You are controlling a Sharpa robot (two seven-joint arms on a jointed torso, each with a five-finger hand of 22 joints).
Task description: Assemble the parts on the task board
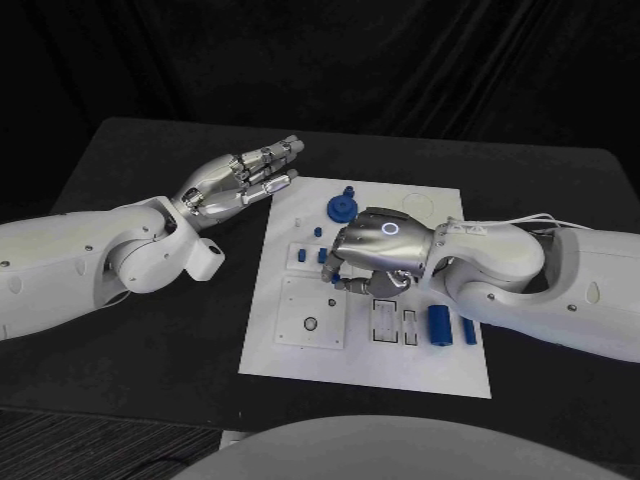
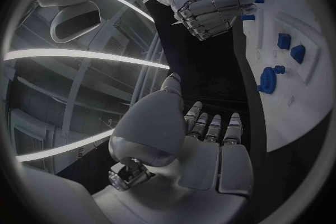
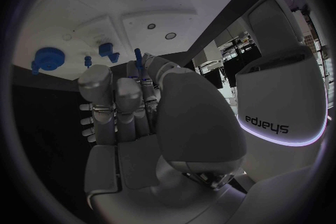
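1. Task board [image 1: 299,350]: white plate lying flat in the middle of the black table [image 1: 133,370], long side running away from the robot. Also seen in the left wrist view [image 2: 294,112] and the right wrist view [image 3: 91,22].
2. Blue gear-shaped part [image 1: 340,207]: on the far end of the board, beyond the right hand; also seen at [image 2: 266,79] and [image 3: 47,58].
3. Blue cylinder [image 1: 438,324]: lying on the board near its right edge, close under the right forearm. A slimmer blue piece [image 1: 469,331] lies just beside it.
4. Small blue parts [image 1: 304,254]: on the board's left half, just left of the right hand's fingers. Two of them appear in the left wrist view [image 2: 283,40], [image 2: 297,53].
5. Square recessed plate with a round hole [image 1: 312,323]: on the near left of the board.
6. Right hand [image 1: 371,245]: over the middle of the board, fingers curled down toward its surface. A thin blue pin [image 3: 137,59] stands up at the fingertips in the right wrist view; whether it is pinched cannot be told.
7. Left hand [image 1: 242,180]: off the board's far left corner, above the table, fingers extended and close together, holding nothing.
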